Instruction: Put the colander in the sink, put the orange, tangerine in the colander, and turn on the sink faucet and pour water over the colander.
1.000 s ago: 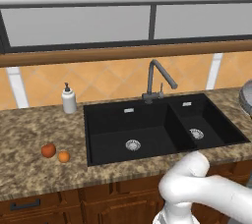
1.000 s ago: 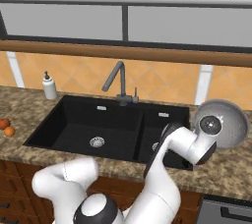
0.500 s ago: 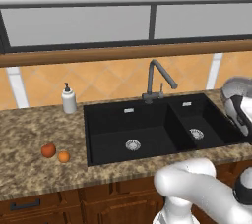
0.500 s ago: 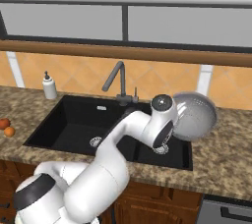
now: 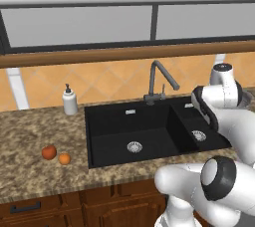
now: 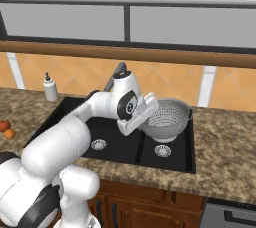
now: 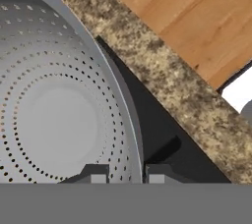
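Gripper (image 7: 127, 174) is clamped on the rim of the colander (image 6: 167, 118), 1 finger inside the bowl and 1 outside. At centre right of the right base view the colander hangs tilted over the smaller basin of the sink (image 6: 127, 147), directly below, so the coming move looks like a straight lowering.

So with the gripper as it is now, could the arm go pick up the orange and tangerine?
Probably not yet: the gripper is shut on the colander rim, held over the sink's smaller basin. The two fruits lie unobstructed on the counter left of the sink.
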